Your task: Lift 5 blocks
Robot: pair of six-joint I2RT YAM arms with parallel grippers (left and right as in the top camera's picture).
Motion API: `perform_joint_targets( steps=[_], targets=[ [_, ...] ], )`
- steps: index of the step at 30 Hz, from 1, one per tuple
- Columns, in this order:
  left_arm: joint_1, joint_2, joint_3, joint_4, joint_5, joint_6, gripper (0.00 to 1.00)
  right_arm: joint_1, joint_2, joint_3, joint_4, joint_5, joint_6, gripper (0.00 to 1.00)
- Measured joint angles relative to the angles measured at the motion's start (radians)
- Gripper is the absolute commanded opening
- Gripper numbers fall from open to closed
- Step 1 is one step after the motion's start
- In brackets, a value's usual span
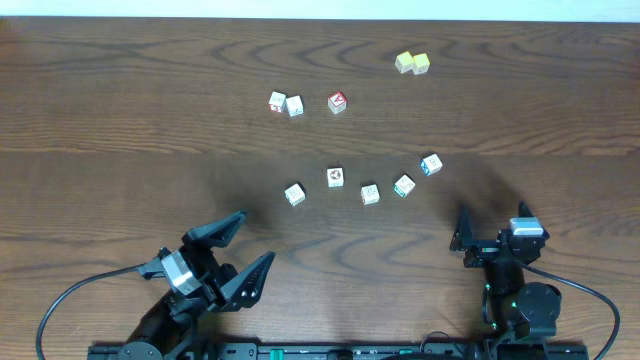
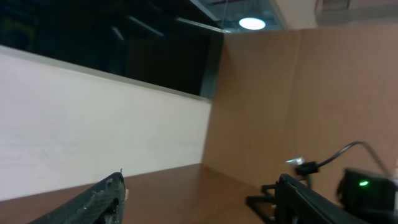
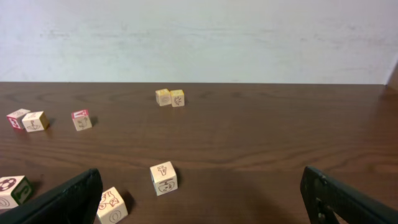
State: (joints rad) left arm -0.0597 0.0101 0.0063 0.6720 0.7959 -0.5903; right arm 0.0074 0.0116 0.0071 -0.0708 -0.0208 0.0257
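- Five small whitish wooden cubes with tiny coloured pictures (image 1: 370,194): loose arc at frame centre on dark wood-grain bench (image 1: 120,130), each apart from neighbours, rightmost highest in frame.
- Judged light, rigid, not fragile; smooth faces possibly slick, liable to twist if pinched off-centre.
- Best taken across two opposite flat faces, mid-height; several sit rotated, so wrist yaw likely needed.
- Left fingers (image 1: 222,228): lower left of overhead frame, spread wide, empty, angled toward upper right; wrist camera tilted up at wall (image 2: 93,124), no cubes in view.
- Right fingers (image 1: 464,235): lower right, spread wide, empty, pointing up-frame; nearest cubes low in its wrist view, just ahead.
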Motion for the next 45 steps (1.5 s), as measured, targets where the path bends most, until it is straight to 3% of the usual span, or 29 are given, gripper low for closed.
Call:
perform_joint_targets(
  steps=[3,6,9,12,14,17,22,25,29,32,37,42,45],
  targets=[
    [0.0,0.002,0.012,-0.031,0.014,-0.051,0.78,0.0,0.0,0.0,0.0,0.0,0.0,0.99],
    [0.0,0.032,0.105,-0.192,0.013,-0.048,0.78,0.0,0.0,0.0,0.0,0.0,0.0,0.99],
    [0.0,0.111,0.279,-0.483,0.012,0.035,0.78,0.0,0.0,0.0,0.0,0.003,0.0,0.99],
    [0.0,0.298,0.586,-0.946,0.006,0.184,0.77,0.0,0.0,0.0,0.001,0.003,0.0,0.99],
    [0.0,0.438,0.748,-1.152,0.005,0.257,0.77,0.0,0.0,0.0,0.0,0.004,0.0,0.99],
    [0.0,0.629,0.904,-1.317,0.041,0.324,0.77,0.0,0.0,0.0,0.0,0.003,0.0,0.99],
    [-0.005,0.787,0.941,-1.263,0.147,0.351,0.77,0.0,0.0,0.0,0.0,0.004,0.0,0.99],
    [-0.051,0.84,0.964,-1.331,0.097,0.328,0.77,0.0,0.0,0.0,0.0,0.003,0.0,0.99],
    [-0.232,0.87,1.002,-1.508,-0.139,0.249,0.77,0.0,0.0,0.0,0.0,0.003,0.0,0.99],
    [-0.408,0.914,1.011,-1.61,-0.382,0.115,0.78,0.0,0.0,0.0,0.0,0.003,0.0,0.99],
    [-0.593,1.062,1.011,-1.62,-0.764,-0.098,0.78,0.0,0.0,0.0,0.0,0.003,0.0,0.99],
    [-0.614,1.196,1.011,-1.497,-0.907,-0.216,0.78,0.0,0.0,0.0,0.0,0.003,0.0,0.99],
    [-0.615,1.263,1.011,-1.45,-0.935,-0.226,0.78,0.0,0.0,0.0,0.0,0.003,0.0,0.99]
  ],
)
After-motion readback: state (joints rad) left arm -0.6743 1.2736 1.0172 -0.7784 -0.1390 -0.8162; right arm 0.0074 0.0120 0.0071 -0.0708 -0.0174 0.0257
